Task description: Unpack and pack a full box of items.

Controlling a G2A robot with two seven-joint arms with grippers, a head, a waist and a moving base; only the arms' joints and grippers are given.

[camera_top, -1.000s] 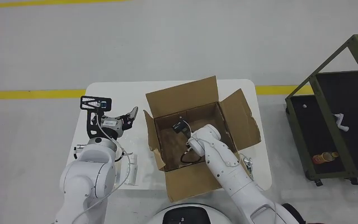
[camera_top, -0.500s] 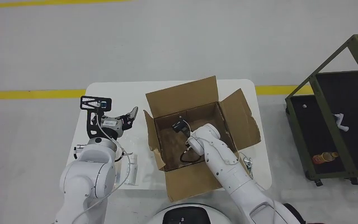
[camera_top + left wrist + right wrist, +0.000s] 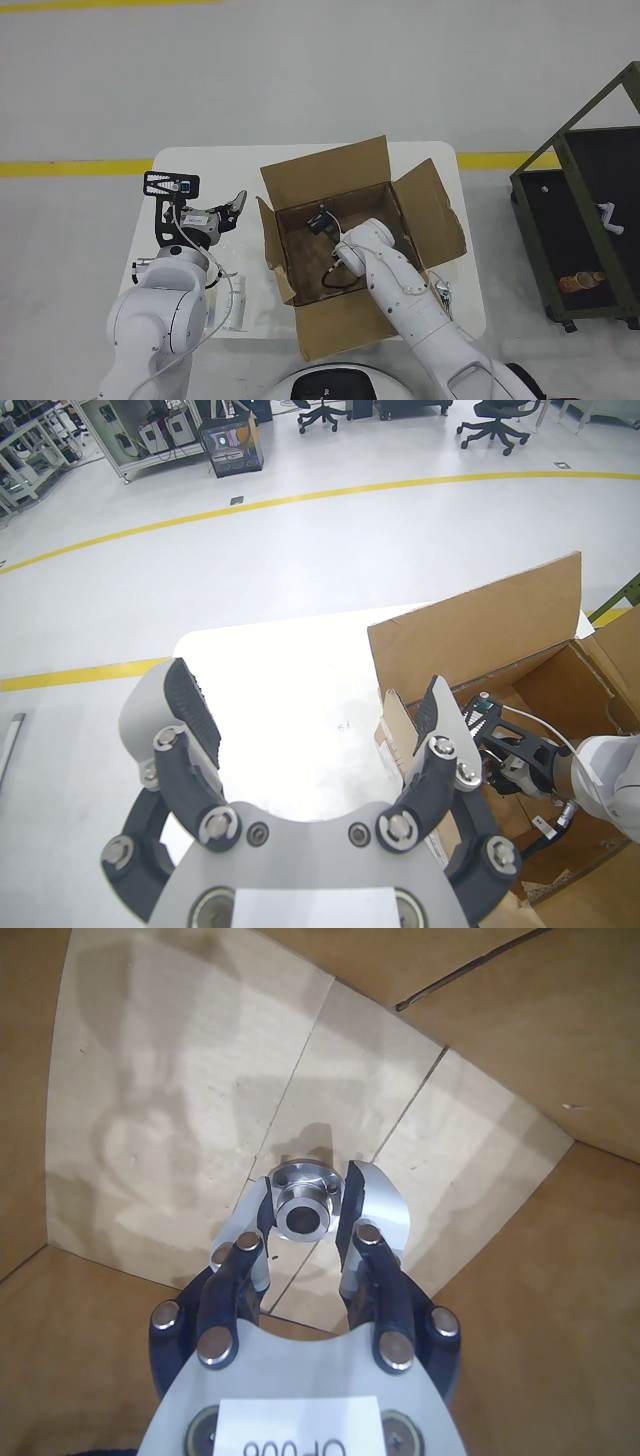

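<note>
An open cardboard box [image 3: 330,175] stands on the white table [image 3: 200,165], flaps spread. My right arm [image 3: 372,255] goes down into it. Inside, my right gripper [image 3: 305,1210] is part open around a small metal flanged hub [image 3: 301,1213] just above the box floor [image 3: 200,1078], a pad on either side of its round neck. The left wrist view shows that right wrist [image 3: 515,765] low in the box [image 3: 480,635]. My left gripper [image 3: 228,212] is held open and bare over the table left of the box, its fingers [image 3: 192,710] wide apart.
A white tube-like item [image 3: 238,305] lies on the table by my left arm. A small metal part [image 3: 443,296] lies near the right table edge. A dark green cart [image 3: 585,200] stands on the floor to the right. Yellow floor tape [image 3: 70,168] runs behind the table.
My right wrist has shifted very slightly inside the box. The left arm has kept still.
</note>
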